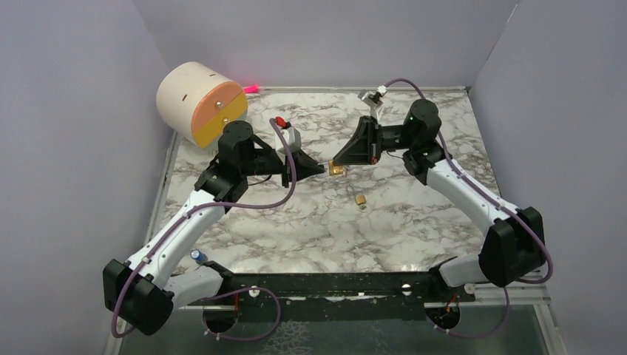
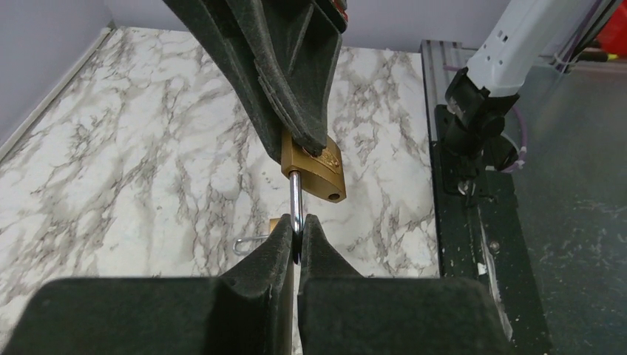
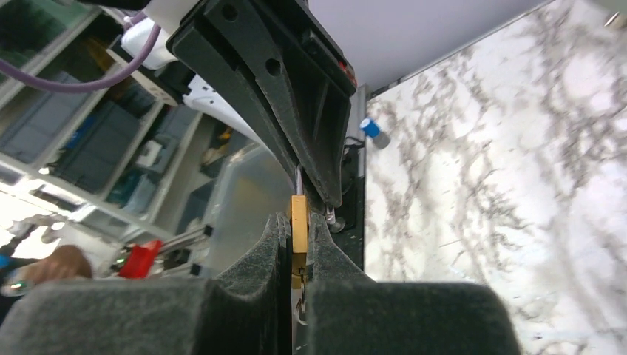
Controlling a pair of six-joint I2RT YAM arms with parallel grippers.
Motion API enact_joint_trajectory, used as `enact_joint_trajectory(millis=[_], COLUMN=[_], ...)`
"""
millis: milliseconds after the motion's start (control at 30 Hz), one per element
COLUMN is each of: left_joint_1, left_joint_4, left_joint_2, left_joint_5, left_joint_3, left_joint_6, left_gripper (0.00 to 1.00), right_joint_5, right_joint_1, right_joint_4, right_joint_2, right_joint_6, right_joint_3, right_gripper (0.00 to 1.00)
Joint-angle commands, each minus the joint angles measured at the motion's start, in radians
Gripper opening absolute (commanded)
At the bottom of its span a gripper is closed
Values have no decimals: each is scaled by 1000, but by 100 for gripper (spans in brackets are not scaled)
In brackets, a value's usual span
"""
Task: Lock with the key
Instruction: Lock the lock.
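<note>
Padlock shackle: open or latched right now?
Open. One leg of the shackle runs from the brass padlock body into the left jaws; the body's second hole sits empty.

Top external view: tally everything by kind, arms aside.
Brass padlock: 1
Key: 1
Cream-and-orange cylinder: 1
Blue-capped object: 1
Small pink object: 1
Total: 5

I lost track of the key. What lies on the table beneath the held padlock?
A brass piece with a wire ring, likely the key, lies on the table roughly below the padlock. From the left wrist, the left gripper covers most of it.
</note>
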Motion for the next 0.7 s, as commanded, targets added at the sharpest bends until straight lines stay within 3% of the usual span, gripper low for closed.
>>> enact_joint_trajectory(millis=[0, 200, 667], left_joint_1=[-11, -11, -12], left_joint_4=[170, 316, 335], left_joint_2=[28, 33, 4], left_joint_5=[146, 132, 92], left_joint_3=[24, -5, -42], left_joint_6=[-226, -366, -386], left_gripper=[0, 0, 0], right_joint_5=[219, 283, 343], right_joint_1=[-10, -9, 12], right_joint_4=[-111, -43, 19], right_joint_2=[-80, -130, -141], right_joint_6=[-211, -259, -273], right_joint_3=[29, -40, -57], right_gripper=[1, 1, 1])
